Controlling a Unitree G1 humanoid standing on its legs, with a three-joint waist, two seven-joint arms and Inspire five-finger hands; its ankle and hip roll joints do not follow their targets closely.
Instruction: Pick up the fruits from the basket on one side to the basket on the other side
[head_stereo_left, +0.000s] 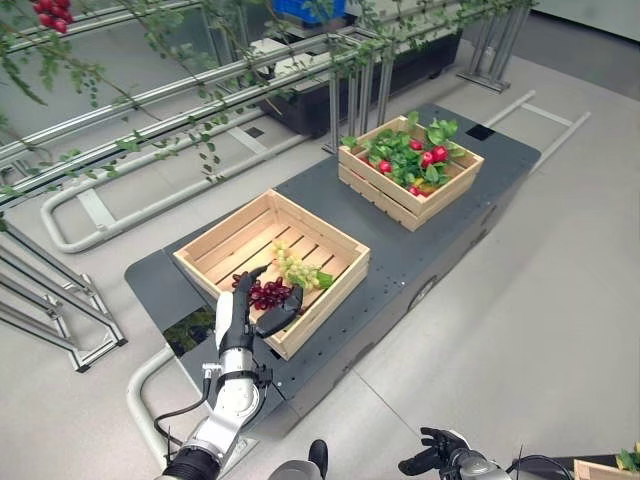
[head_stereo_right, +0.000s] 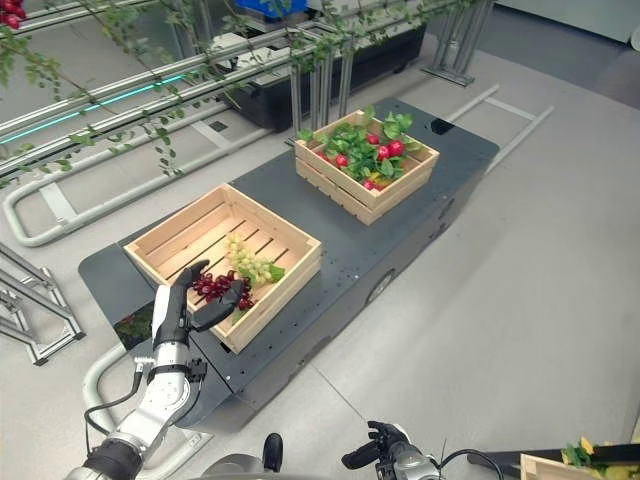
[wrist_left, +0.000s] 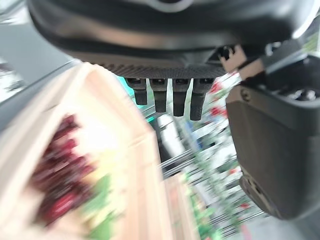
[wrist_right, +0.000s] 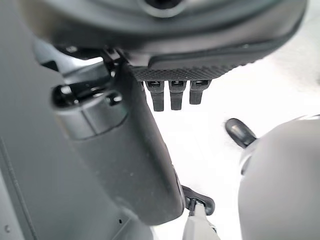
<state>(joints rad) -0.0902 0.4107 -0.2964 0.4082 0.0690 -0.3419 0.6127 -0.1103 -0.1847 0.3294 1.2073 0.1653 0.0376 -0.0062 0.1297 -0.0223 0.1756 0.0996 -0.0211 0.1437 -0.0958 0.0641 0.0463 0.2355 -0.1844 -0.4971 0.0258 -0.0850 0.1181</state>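
Your left robot hand (head_stereo_left: 243, 305) hovers spread wide over the near crate (head_stereo_left: 345, 275), red grapes (head_stereo_left: 268, 293) between thumb and fingers, green grapes (head_stereo_left: 297, 270) just beyond. Closing now would snag neither bunch. The far crate (head_stereo_left: 452, 188) sits well beyond.

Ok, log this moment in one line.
left hand: open, over red grapes in near crate | right hand: low, idle | far crate: leaves, red fruit
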